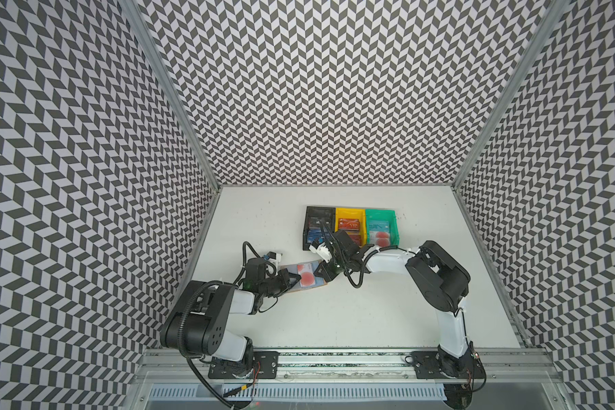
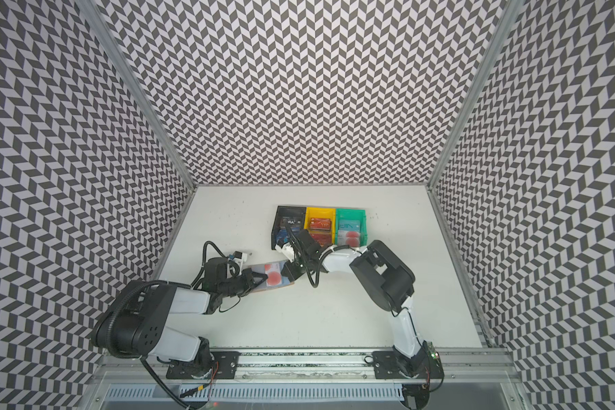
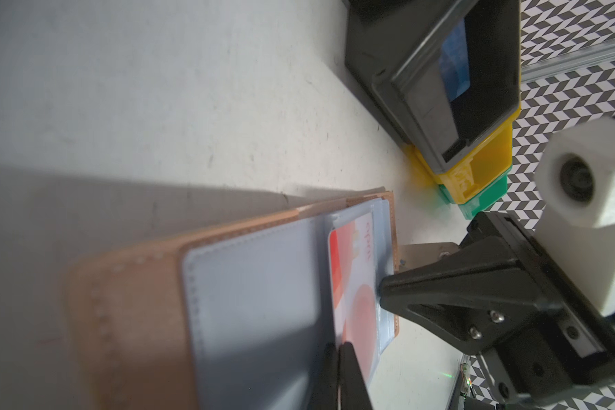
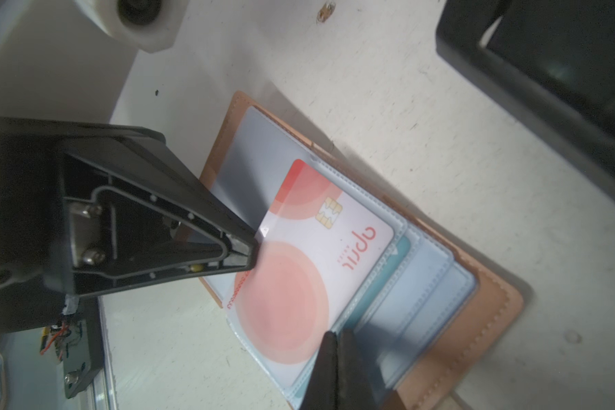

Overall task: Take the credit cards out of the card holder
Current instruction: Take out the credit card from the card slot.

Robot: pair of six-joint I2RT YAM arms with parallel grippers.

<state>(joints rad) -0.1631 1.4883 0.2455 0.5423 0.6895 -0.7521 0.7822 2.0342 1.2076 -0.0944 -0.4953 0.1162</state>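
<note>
The card holder (image 4: 490, 309) is a tan wallet lying open on the white table, its pale blue sleeves facing up. A pale credit card with red circles (image 4: 299, 284) sticks partway out of the top sleeve. My left gripper (image 3: 336, 346) is shut on that card's outer edge. My right gripper (image 4: 338, 333) is shut, with its tips pressed onto the sleeves just beside the card. A teal card edge (image 4: 400, 248) shows in the sleeve below. In both top views the card (image 1: 306, 278) (image 2: 273, 278) lies between the left gripper (image 1: 293, 278) and the right gripper (image 1: 322, 271).
Behind the wallet three bins stand in a row: black (image 1: 318, 227), yellow (image 1: 349, 222) and green (image 1: 380, 223), each holding cards. The right arm's wrist hangs just in front of the black and yellow bins. Patterned walls enclose the table.
</note>
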